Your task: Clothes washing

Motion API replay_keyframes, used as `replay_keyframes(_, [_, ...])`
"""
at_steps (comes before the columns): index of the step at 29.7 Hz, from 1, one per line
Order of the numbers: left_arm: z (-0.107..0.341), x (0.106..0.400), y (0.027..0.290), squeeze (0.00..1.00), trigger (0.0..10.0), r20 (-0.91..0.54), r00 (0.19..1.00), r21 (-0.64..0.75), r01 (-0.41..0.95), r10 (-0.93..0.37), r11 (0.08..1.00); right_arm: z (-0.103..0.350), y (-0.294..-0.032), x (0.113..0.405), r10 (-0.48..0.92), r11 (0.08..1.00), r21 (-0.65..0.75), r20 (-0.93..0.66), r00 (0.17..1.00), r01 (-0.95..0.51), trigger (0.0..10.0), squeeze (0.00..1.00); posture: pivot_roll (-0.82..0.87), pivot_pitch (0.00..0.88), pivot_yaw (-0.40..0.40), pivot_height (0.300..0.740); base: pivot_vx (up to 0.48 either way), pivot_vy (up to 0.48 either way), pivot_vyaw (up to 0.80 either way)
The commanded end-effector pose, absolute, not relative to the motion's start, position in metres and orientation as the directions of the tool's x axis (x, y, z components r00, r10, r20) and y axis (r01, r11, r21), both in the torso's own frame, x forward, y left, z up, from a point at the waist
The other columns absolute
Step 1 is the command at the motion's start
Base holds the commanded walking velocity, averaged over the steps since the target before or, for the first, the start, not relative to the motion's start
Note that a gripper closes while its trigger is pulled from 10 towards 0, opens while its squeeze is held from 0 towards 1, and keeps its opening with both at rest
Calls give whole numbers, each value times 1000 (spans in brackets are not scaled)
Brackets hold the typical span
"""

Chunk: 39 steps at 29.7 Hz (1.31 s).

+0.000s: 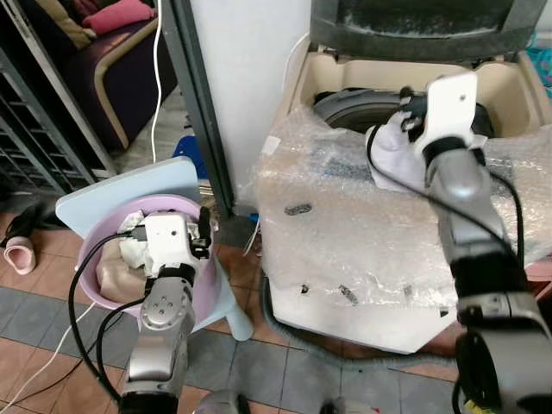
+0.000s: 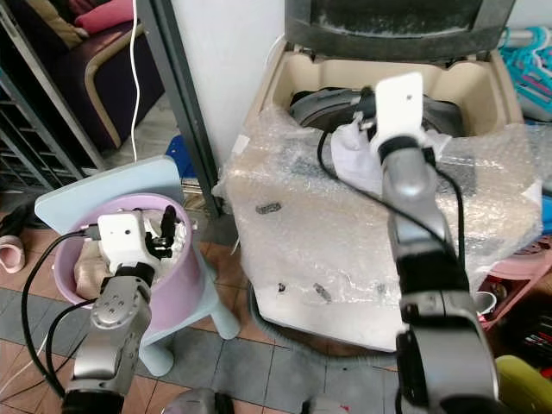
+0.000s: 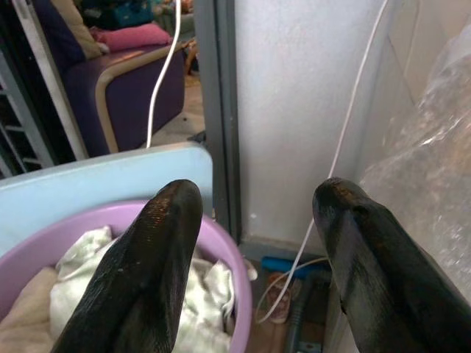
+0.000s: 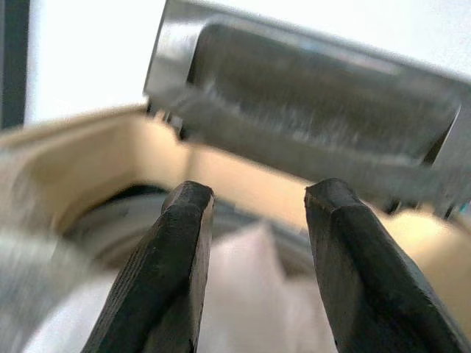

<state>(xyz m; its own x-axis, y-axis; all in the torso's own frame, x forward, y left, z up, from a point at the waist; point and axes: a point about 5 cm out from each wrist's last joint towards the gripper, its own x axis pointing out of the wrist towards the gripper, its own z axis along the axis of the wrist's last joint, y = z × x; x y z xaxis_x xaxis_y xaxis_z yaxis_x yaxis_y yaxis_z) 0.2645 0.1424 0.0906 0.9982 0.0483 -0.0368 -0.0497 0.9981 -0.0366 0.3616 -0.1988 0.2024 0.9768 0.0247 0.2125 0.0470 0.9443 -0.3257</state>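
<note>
The right hand, fingers apart, hovers over a white garment at the washing machine opening; more laundry waits in the purple basin beneath the open left hand.

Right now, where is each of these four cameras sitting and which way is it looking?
Left and right eye views: on the head, looking down at the washing machine and purple basin; both silver arms show.
Left wrist view: along the open left gripper, over the basin's clothes.
Right wrist view: along the open right gripper, toward the raised lid; a white cloth lies below.
</note>
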Motion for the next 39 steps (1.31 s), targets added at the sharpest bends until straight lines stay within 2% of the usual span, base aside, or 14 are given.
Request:
replay_keyframes(1, [92, 262, 144, 0, 10000, -30, 998, -23, -50, 49, 999, 205, -191, 355, 68, 949, -314, 246, 967, 13, 10000, 0, -60, 0, 61, 740, 0, 0, 0])
replay_keyframes(6, [94, 261, 147, 0, 10000, -28, 998, -17, -53, 52, 998, 188, -181, 326, 136, 942, -332, 232, 963, -53, 10000, 0, -70, 0, 58, 740, 0, 0, 0])
replay_keyframes(12, [93, 260, 147, 0, 10000, -34, 998, -20, -48, 48, 999, 167, -179, 312, 189, 928, -348, 126, 974, -135, 10000, 0, -80, 0, 72, 740, 0, 0, 0])
replay_keyframes(17, [94, 264, 143, 0, 10000, -30, 999, -15, -22, 21, 1000, 147, -187, 320, 158, 930, -335, -19, 987, -155, 10000, 0, -76, 0, 80, 740, 0, 0, 0])
replay_keyframes(19, [96, 266, 145, 0, 10000, -27, 999, -15, -26, 25, 1000, 137, -191, 330, 128, 915, -370, -116, 985, -162, 10000, 0, -73, 0, 83, 740, 0, 0, 0])
replay_keyframes(23, [96, 265, 145, 0, 10000, -26, 999, -12, -26, 25, 1000, 135, -197, 343, 57, 934, -340, -163, 985, -110, 10000, 0, -60, 0, 79, 740, 0, 0, 0])
replay_keyframes(28, [96, 264, 147, 0, 10000, -28, 999, -10, -32, 32, 999, 152, -205, 362, -27, 948, -318, -124, 992, -14, 10000, 0, -51, 0, 75, 740, 0, 0, 0])
replay_keyframes(30, [95, 264, 147, 0, 10000, -30, 999, -10, -34, 34, 999, 174, -209, 379, -87, 951, -301, -49, 995, 68, 10000, 0, -50, 0, 75, 740, 0, 0, 0])
replay_keyframes(32, [95, 265, 146, 0, 10000, -29, 999, -10, -33, 33, 999, 182, -209, 382, -97, 953, -289, -17, 995, 87, 10000, 0, -50, 0, 75, 740, 0, 0, 0])
replay_keyframes(33, [96, 266, 145, 0, 10000, -26, 999, -11, -31, 31, 999, 206, -211, 388, -124, 953, -267, 92, 988, 145, 10000, 0, -50, 0, 76, 740, 0, 0, 0])
replay_keyframes(37, [97, 268, 145, 0, 10000, -21, 999, -13, -38, 38, 999, 230, -211, 382, -116, 953, -246, 243, 963, 177, 10000, 0, -51, 0, 73, 740, 0, 0, 0])
replay_keyframes(39, [97, 268, 147, 0, 10000, -20, 999, -13, -50, 50, 999, 229, -210, 379, -97, 953, -254, 265, 959, 167, 10000, 0, -53, 0, 72, 740, 0, 0, 0])
